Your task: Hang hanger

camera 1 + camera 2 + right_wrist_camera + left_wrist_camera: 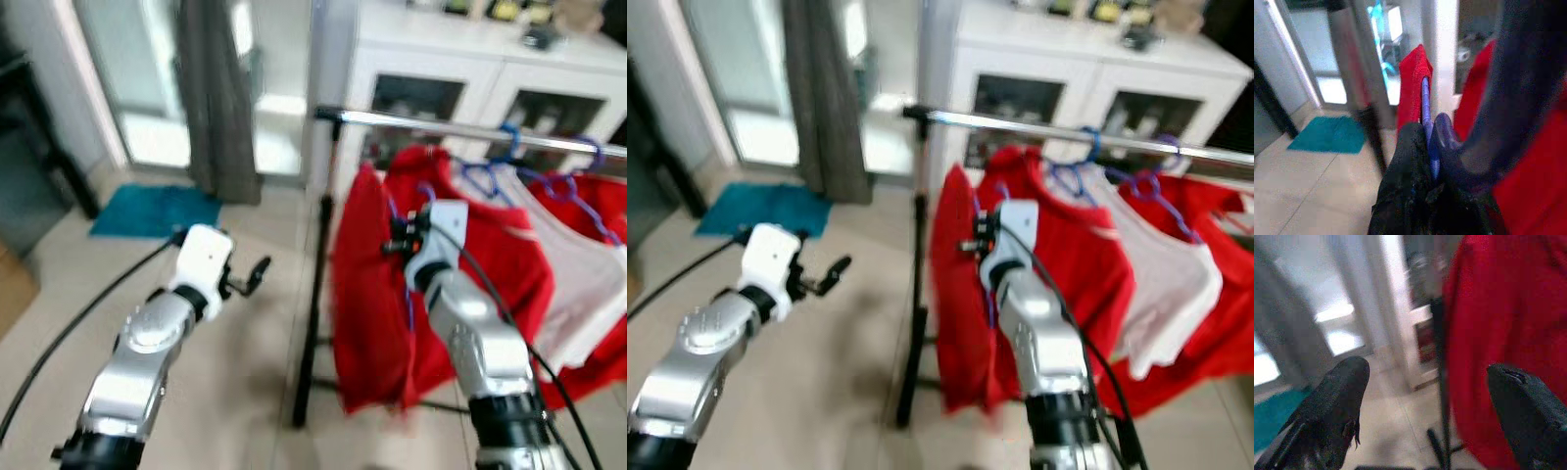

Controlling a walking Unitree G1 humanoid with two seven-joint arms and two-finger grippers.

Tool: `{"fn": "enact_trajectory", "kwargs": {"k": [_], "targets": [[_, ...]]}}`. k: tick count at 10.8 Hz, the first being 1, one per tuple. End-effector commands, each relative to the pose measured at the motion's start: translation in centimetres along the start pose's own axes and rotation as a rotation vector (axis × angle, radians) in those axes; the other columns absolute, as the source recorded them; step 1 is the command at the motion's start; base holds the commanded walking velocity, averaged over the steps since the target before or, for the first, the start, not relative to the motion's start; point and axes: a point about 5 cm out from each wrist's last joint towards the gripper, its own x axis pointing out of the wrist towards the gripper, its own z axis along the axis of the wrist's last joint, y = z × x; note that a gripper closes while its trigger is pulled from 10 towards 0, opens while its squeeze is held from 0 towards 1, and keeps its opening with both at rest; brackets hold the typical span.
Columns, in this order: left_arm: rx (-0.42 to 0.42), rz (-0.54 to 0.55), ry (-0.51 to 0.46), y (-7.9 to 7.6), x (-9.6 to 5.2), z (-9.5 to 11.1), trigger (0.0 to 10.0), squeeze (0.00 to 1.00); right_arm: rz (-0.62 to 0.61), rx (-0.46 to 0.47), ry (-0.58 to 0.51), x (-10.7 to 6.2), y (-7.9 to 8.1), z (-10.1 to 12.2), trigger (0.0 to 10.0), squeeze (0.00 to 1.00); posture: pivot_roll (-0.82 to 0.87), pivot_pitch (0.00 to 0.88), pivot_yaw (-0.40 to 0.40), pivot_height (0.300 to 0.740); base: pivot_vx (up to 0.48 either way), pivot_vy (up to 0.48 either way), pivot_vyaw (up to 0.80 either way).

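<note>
Presently the right gripper [1425, 161] is clamped on a blue hanger [1424, 105] that carries a red garment [367, 284]; in the right wrist view the black fingers [1405, 176] press together around the hanger's thin bar, with red cloth draped over its far end. From the head views this hanger sits below the silver rail [470, 129], at its left end, held up in front of the rack. Its hook is not on the rail yet; there is a clear gap below the rail.

Further right on the rail hang other blue hangers [505, 157] bearing a white garment [578, 264] and more red cloth, their right side cut off by the frame edge.

The left gripper [245, 279] is spread wide and holds nothing, out over the tiled floor [245, 392] to the left of the rack's black post [315, 304]. Its wrist view shows both fingers [1332, 406] well apart, the post and red garment beyond.

Behind stand a white cabinet [441, 69], a grey curtain [220, 98] and a teal mat [157, 211]. All views are soft with blur; items on the cabinet top are unreadable.
</note>
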Motion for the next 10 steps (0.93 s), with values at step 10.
{"fn": "enact_trajectory", "kwargs": {"k": [10], "targets": [[0.058,-0.326,-0.107,-2.8,0.2,4.1,10.0,0.0,-0.043,-0.112,-0.087,1.9,-1.0,5.4,10.0,0.0,-0.05,0.0,-0.08,0.74,0.228,0.0,0.0]]}}
